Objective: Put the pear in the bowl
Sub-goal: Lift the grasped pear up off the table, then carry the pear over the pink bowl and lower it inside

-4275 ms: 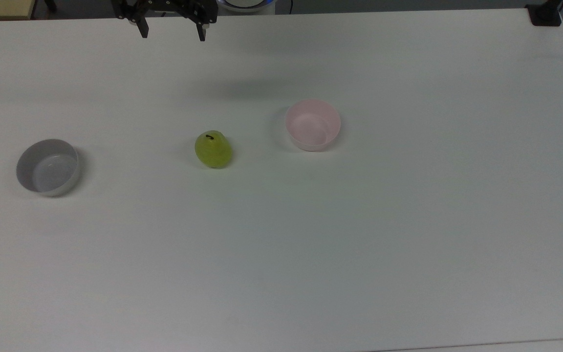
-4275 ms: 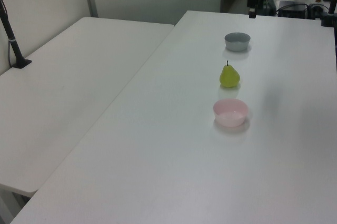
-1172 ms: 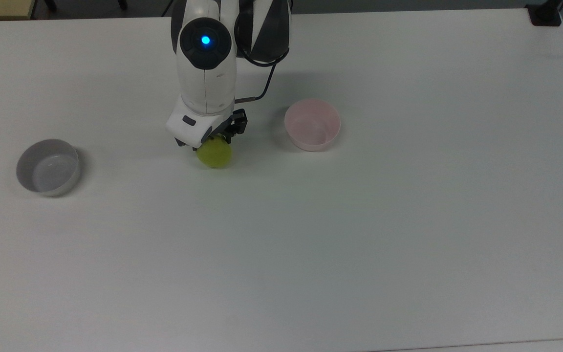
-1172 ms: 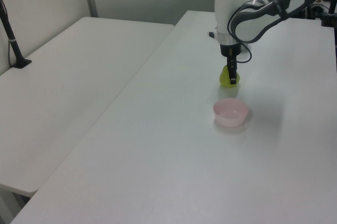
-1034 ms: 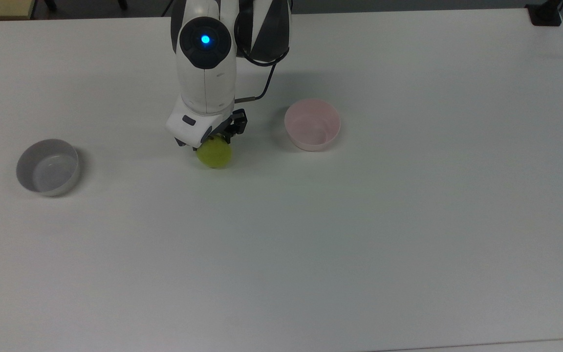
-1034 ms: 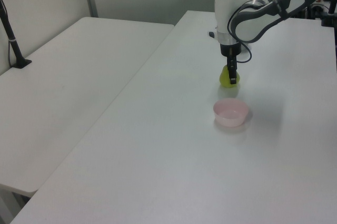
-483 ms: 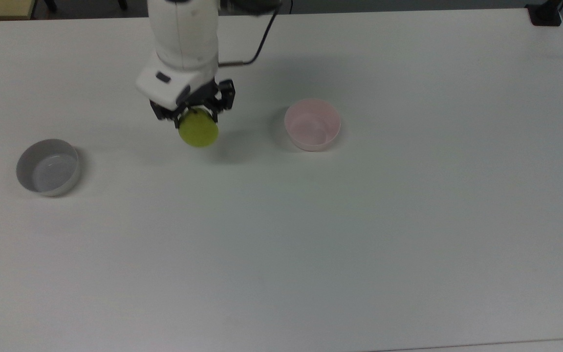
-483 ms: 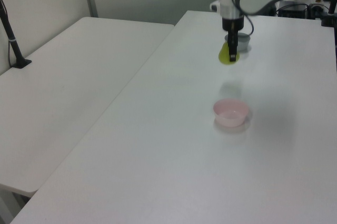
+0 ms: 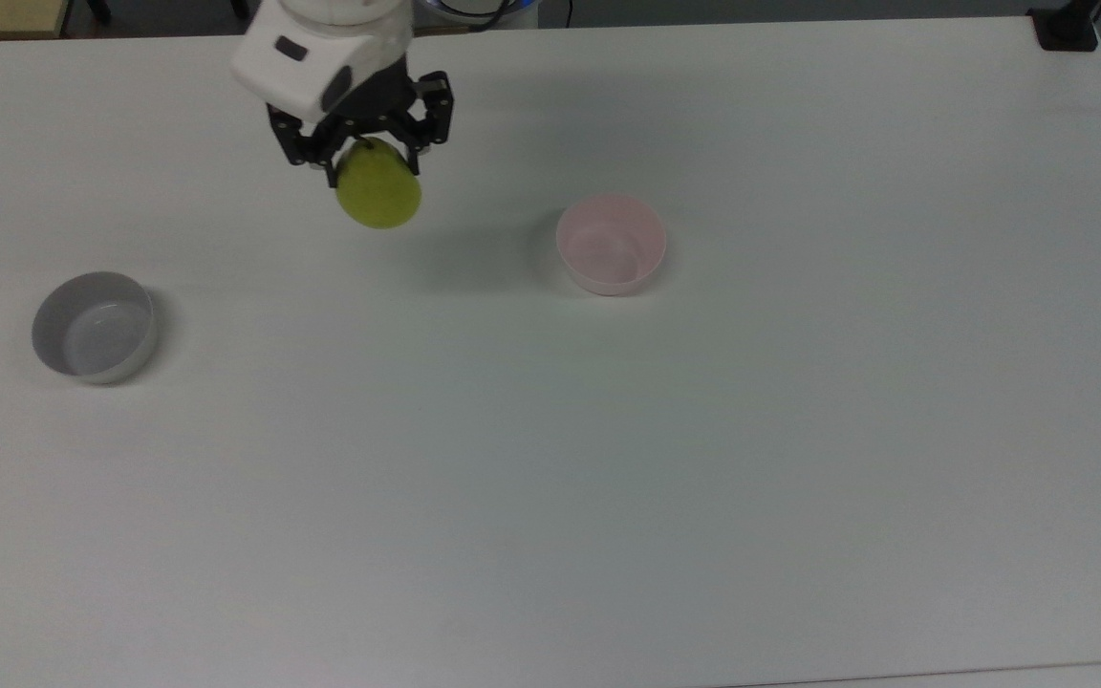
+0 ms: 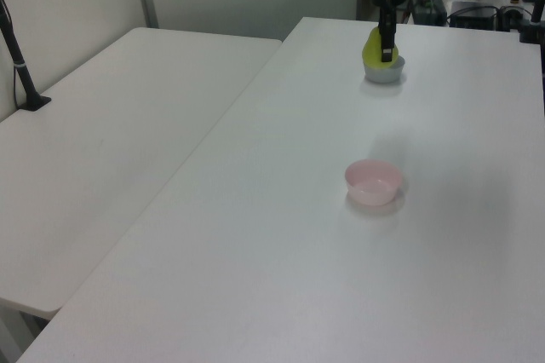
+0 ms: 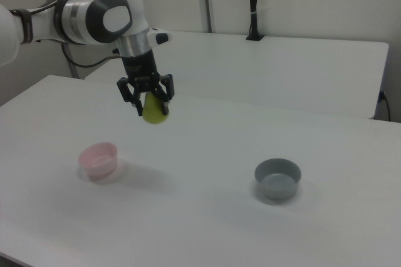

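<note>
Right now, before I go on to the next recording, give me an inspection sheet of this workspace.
Surface: white table, bare apart from two bowls.
Job's things: pear held in the air, clear of the table; pink bowl empty, to the top view's right of the pear.
Clutter: grey bowl, empty, near the top view's left edge.
Grippers: end effector shut on the pear's lower part.
Cables: a dark cable loops along the arm.
Surroundings: second white table alongside, with a black post on it; partition walls behind.
</note>
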